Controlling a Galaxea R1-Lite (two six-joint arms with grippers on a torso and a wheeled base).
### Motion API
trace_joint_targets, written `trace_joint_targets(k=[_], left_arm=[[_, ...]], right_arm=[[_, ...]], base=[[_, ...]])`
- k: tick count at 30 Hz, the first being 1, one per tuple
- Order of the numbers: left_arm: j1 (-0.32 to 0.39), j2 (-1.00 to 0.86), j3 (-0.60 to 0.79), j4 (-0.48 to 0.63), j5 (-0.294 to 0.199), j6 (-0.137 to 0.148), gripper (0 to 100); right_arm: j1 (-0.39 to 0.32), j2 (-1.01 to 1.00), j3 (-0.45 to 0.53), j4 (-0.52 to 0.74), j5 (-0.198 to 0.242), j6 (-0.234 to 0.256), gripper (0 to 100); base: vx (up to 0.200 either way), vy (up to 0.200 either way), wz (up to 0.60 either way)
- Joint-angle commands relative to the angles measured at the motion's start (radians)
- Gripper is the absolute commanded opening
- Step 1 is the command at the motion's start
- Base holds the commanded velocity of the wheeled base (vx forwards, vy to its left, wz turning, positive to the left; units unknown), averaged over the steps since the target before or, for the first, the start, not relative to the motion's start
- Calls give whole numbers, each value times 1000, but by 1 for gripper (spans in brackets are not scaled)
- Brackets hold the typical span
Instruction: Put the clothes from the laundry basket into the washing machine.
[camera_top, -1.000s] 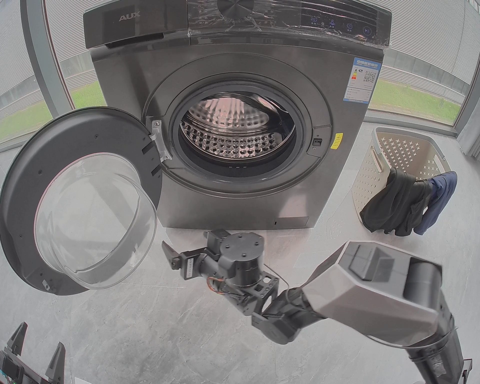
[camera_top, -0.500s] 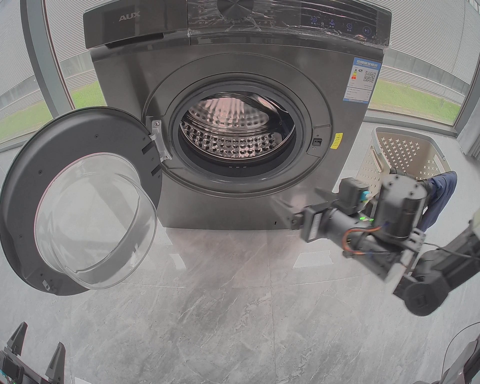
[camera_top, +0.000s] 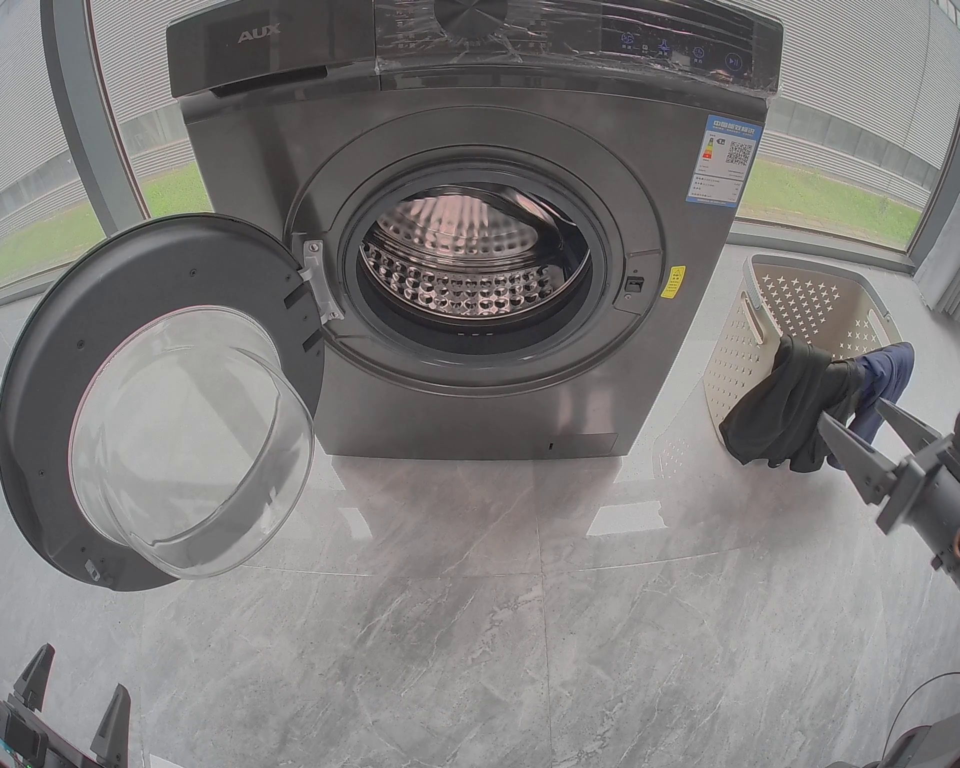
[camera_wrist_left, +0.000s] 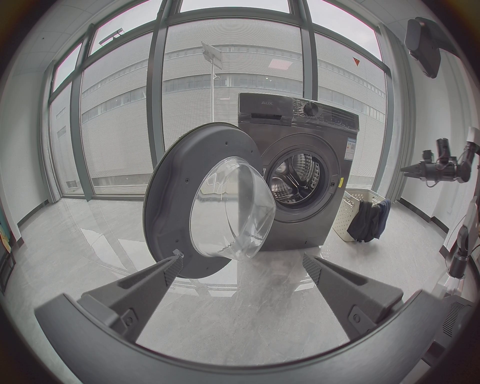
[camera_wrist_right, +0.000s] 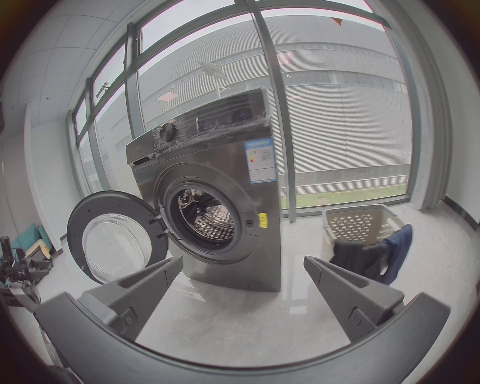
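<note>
Clothes, a black garment and a blue garment, hang over the front rim of the cream perforated plastic laundry basket, which stands just right of the grey front-loading washing machine; its round door is swung wide to the left, leaving the steel drum mouth unblocked; bare grey marbled floor spreads before both. A second ago the right arm crossed the floor in front of the machine; it has since swung out to the right edge, on the basket's side. The right gripper has its fingers spread wide apart and holds nothing, clear of the clothes; the left gripper sits low at the left, also wide apart and empty.
</note>
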Motion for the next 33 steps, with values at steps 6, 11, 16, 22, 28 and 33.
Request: trace_joint_targets(k=[6,11,16,22,28,33], left_arm=[[1,-18,18,0,0,4,100],[1,-18,18,0,2,0,100],[1,-18,18,1,2,3,100],[1,-18,18,0,2,1,100],[1,-18,18,0,2,1,100],[1,-18,18,0,2,-2,100]], right_arm=[[-263,-783,293,467,21,-65,100],[-262,-994,293,734,24,-64,100],[-263,-1007,293,771,8,-47,100],[-265,-1007,293,772,-101,-44,100],[-328,-1010,293,771,-93,-50,100],[-403,-1104,293,857,117,-78,100]], base=[[0,0,0],[0,0,0],[0,0,0],[0,0,0],[0,0,0],[120,0,0]])
